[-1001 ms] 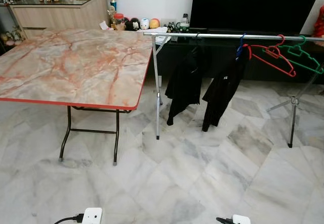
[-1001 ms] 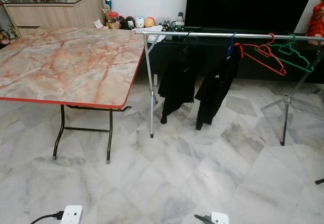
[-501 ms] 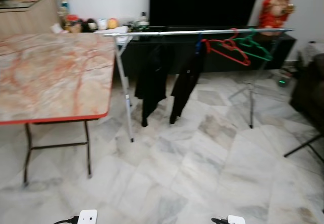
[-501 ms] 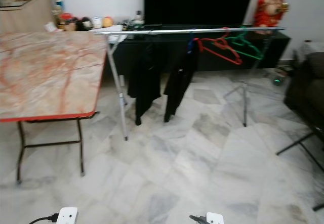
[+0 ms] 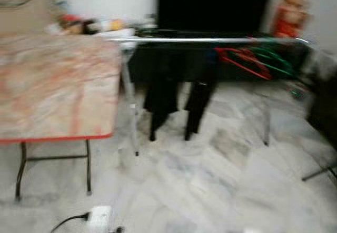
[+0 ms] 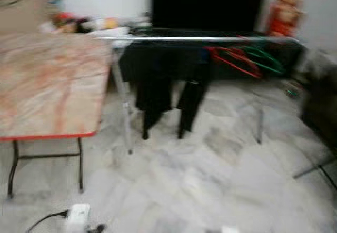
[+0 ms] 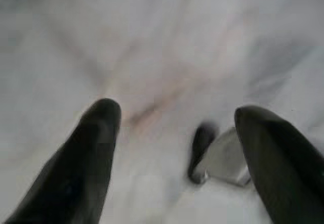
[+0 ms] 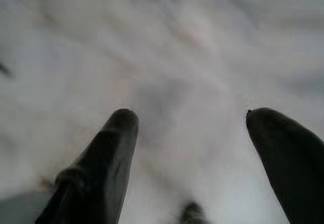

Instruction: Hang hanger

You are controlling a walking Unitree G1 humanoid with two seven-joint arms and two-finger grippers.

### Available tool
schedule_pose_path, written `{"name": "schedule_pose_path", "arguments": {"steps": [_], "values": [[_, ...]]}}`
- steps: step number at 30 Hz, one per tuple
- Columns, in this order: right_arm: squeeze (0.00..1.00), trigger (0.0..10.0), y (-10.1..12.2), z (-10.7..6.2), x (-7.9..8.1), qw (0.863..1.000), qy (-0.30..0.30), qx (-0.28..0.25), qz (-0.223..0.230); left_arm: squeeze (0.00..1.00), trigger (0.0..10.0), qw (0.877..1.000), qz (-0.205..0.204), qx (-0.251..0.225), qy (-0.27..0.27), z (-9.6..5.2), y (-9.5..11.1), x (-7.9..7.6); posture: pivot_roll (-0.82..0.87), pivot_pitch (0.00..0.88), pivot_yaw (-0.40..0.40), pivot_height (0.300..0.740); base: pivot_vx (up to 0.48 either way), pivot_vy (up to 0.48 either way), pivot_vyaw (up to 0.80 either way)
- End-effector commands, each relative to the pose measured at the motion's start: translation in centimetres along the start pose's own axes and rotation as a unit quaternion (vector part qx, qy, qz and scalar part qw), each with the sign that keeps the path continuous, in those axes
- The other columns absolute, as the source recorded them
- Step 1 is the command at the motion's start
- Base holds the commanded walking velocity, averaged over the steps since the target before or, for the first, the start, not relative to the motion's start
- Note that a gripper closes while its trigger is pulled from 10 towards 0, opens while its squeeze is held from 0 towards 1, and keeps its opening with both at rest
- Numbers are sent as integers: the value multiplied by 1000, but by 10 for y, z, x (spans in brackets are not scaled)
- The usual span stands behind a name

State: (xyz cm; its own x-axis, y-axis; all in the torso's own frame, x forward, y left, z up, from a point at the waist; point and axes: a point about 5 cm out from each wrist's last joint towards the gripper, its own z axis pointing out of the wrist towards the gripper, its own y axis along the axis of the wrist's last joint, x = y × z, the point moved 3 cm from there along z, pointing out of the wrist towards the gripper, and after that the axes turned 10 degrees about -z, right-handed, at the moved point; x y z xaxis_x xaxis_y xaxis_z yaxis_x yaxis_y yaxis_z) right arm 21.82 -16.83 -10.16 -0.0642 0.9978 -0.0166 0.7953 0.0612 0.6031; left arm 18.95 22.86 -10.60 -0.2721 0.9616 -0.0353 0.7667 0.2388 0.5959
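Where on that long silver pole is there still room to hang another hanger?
The rail looks bare between its table end and the two black garments. It is crowded further right, where the red hanger and green hanger bunch together.

Left gripper (image 7: 177, 115) and right gripper (image 8: 190, 118) — fingers apparently spread, empty, downward-pointing.

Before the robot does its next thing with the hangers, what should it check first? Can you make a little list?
1. Left gripper open: ok, nothing between its fingers.
2. Right gripper open: ok, nothing held.
3. A hanger in a gripper, ready to hang: not ok.
4. Rail in sight ahead: ok, with a red hanger and a green hanger on it.
5. Sharp view: not ok, blurred.
6. Free spot on the rail: ok, between its table end and the black garments.
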Motion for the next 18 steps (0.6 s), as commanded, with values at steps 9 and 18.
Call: {"name": "schedule_pose_path", "arguments": {"steps": [9, 18], "values": [[0, 10000, -23, -6, -19, 999, -24, 31, 12, 0, 10000, 999, -1, -14, -30, 3, 10, -26, 113, 16, -5, 740, 301, 0, 0], [0, 10000, -24, -6, -18, 999, -22, 36, 15, 0, 10000, 999, -1, -14, -31, 3, 10, -26, 112, 12, -6, 740, 303, 0, -339]]}}
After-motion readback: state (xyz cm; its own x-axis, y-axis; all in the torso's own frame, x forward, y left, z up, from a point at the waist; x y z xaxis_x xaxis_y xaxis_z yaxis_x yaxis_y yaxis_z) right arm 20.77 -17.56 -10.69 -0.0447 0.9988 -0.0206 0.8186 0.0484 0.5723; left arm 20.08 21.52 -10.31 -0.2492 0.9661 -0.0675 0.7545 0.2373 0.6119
